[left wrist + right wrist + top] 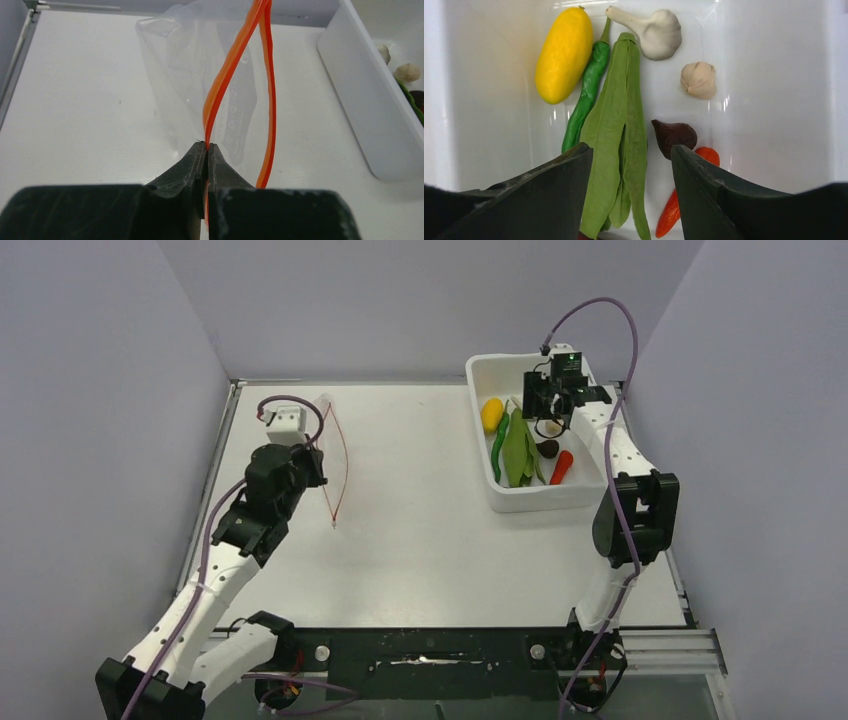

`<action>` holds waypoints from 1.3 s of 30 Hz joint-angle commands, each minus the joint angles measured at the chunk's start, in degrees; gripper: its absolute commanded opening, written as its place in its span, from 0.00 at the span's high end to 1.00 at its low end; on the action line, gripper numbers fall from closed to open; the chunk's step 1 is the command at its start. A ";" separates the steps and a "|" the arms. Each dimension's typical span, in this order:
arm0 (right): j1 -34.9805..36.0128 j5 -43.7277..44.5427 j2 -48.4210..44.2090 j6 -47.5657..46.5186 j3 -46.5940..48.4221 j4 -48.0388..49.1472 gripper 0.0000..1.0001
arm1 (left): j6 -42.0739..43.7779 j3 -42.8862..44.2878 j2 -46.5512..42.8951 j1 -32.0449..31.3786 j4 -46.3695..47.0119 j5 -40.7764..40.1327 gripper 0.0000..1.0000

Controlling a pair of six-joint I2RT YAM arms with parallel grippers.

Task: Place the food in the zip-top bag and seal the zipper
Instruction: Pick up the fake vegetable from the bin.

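Note:
The zip-top bag (pixel 333 445) hangs from my left gripper above the table's left side, clear, its mouth gaping. My left gripper (pixel 207 146) is shut on one side of the red-orange zipper (pixel 227 70); the other side bows away to the right. The food lies in the white tub (pixel 520 498): a flat green leaf (pixel 616 125), a yellow lump (pixel 564 52), a thin green pepper (pixel 586 95), a maroon piece (pixel 676 136), an orange-red cone (pixel 669 215) and two beige garlic pieces (pixel 698 80). My right gripper (pixel 631 147) hovers open over the tub. The leaf lies below the gap between its fingers, apart from both.
The tub's white wall (pixel 365 110) rises to the right of the bag. Its inner walls (pixel 774 100) close in on both sides of the right gripper. Grey walls enclose the table on the left, back and right.

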 commanded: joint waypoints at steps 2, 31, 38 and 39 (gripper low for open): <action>-1.90 -5.69 5.57 -2.95 4.61 -1.56 0.41 | -1.17 -3.35 3.00 -0.50 1.92 6.83 1.00; -4.06 -14.92 17.72 -3.36 7.64 -1.77 0.78 | -1.07 -6.94 0.07 -0.39 0.14 10.98 1.00; -3.74 -13.08 15.08 -2.19 3.24 0.25 0.98 | -1.05 -7.27 -0.92 -0.35 0.30 10.56 1.00; -3.51 -12.63 14.21 -2.02 2.86 0.52 1.00 | -1.06 -7.30 -1.03 -0.35 0.30 10.33 1.00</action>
